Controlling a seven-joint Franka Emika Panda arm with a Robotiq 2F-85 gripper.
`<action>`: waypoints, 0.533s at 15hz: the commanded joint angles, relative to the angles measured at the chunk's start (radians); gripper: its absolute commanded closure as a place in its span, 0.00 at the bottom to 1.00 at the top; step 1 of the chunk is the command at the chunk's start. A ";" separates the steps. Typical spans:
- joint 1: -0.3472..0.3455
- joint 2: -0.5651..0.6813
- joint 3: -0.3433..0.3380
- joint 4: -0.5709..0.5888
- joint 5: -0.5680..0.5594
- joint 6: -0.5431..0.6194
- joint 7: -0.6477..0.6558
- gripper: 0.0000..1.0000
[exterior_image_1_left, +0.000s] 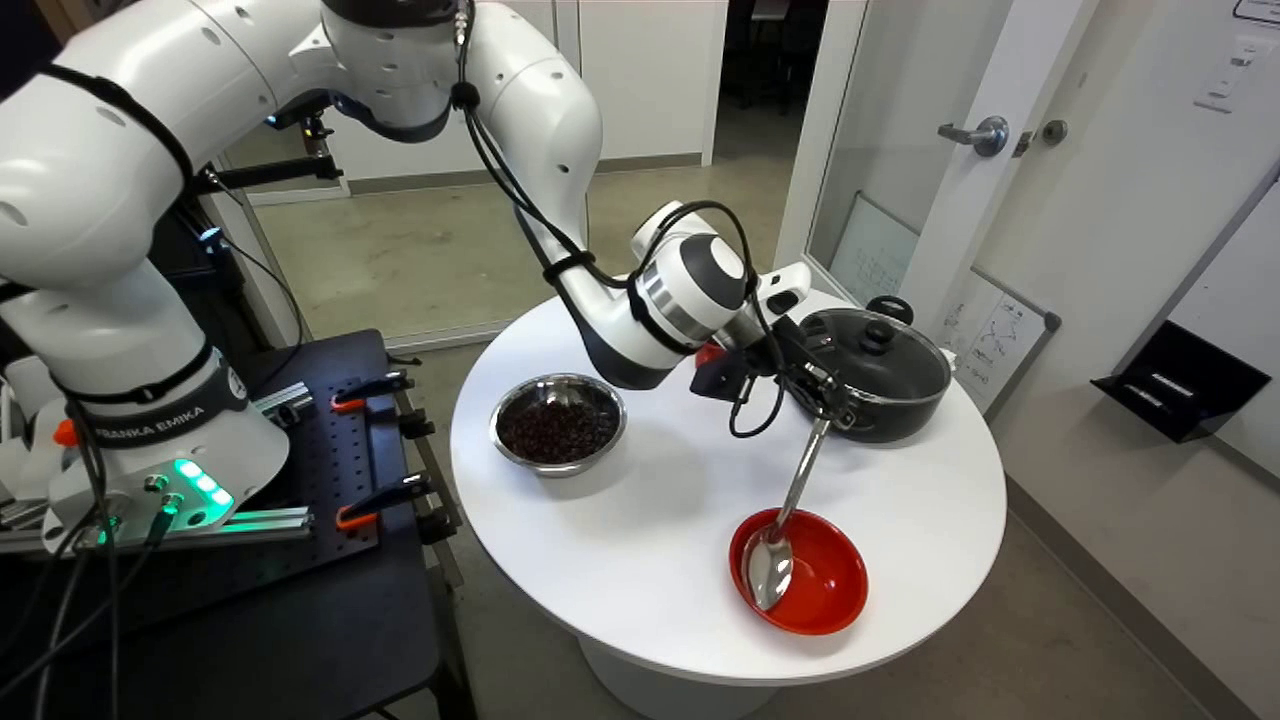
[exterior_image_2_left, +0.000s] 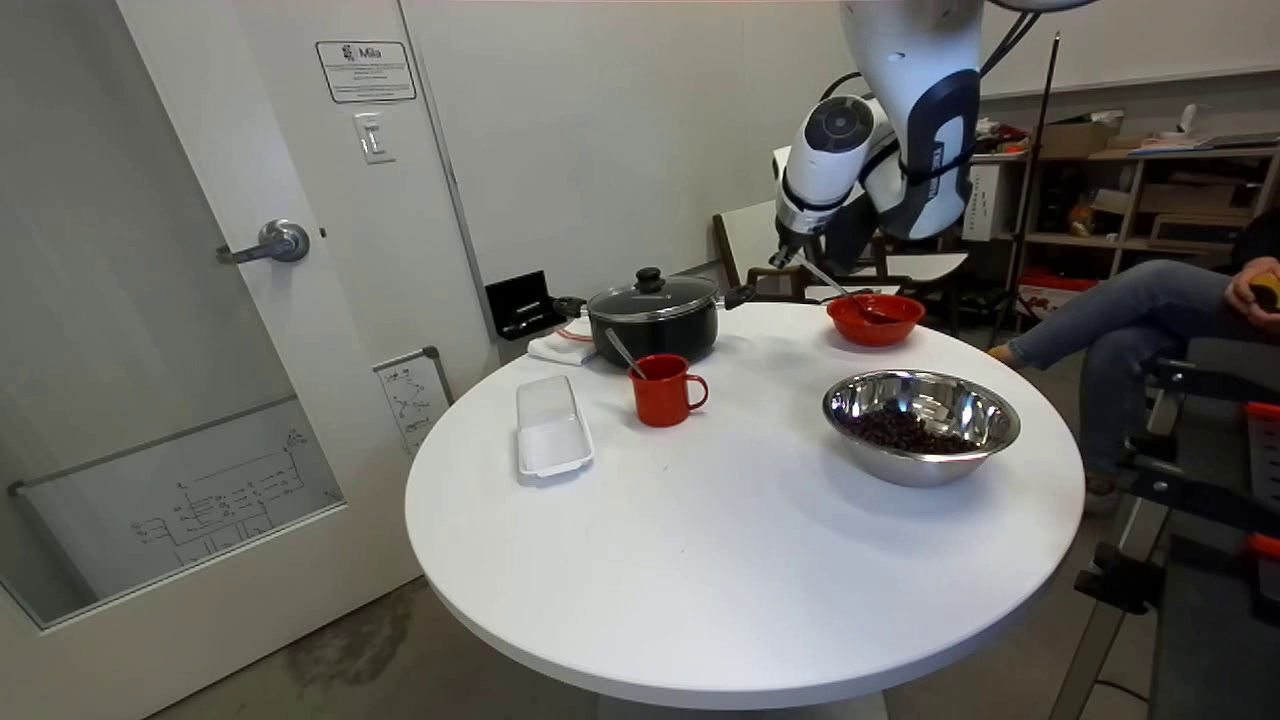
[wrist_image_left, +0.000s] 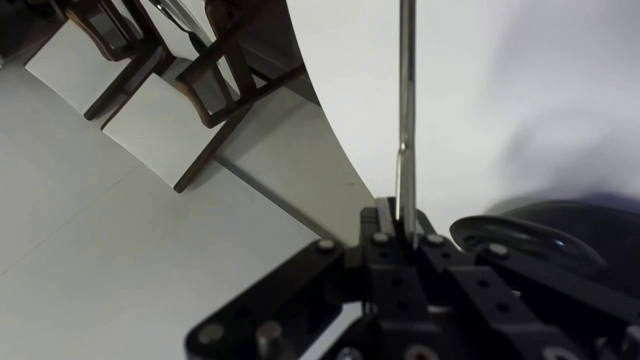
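Note:
My gripper (exterior_image_1_left: 832, 408) is shut on the handle of a long metal spoon (exterior_image_1_left: 803, 465). From the fingers the spoon slants down, its head lying within the red bowl (exterior_image_1_left: 840, 585) near the table edge. Whether the head touches the bowl's wall, I cannot tell. In the wrist view the shiny handle (wrist_image_left: 408, 100) runs straight up from between the fingertips, and the spoon's head is out of frame. A black lidded pot (exterior_image_1_left: 885, 400) stands close beside the gripper; its handle (wrist_image_left: 525, 242) shows at the right of the wrist view.
A steel bowl (exterior_image_2_left: 900, 470) of dark beans stands on the white round table (exterior_image_2_left: 700, 560). A red mug (exterior_image_2_left: 662, 395) with a utensil in it, a white container (exterior_image_2_left: 555, 445) and a white cloth (exterior_image_2_left: 560, 348) are near the pot. Chairs (wrist_image_left: 160, 130) stand beyond the edge.

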 joint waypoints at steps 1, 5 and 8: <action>0.000 -0.022 -0.008 0.014 -0.016 0.005 0.040 0.99; 0.000 -0.024 -0.004 0.014 -0.021 0.005 0.047 0.99; 0.000 -0.044 -0.008 0.025 -0.021 0.005 0.045 0.99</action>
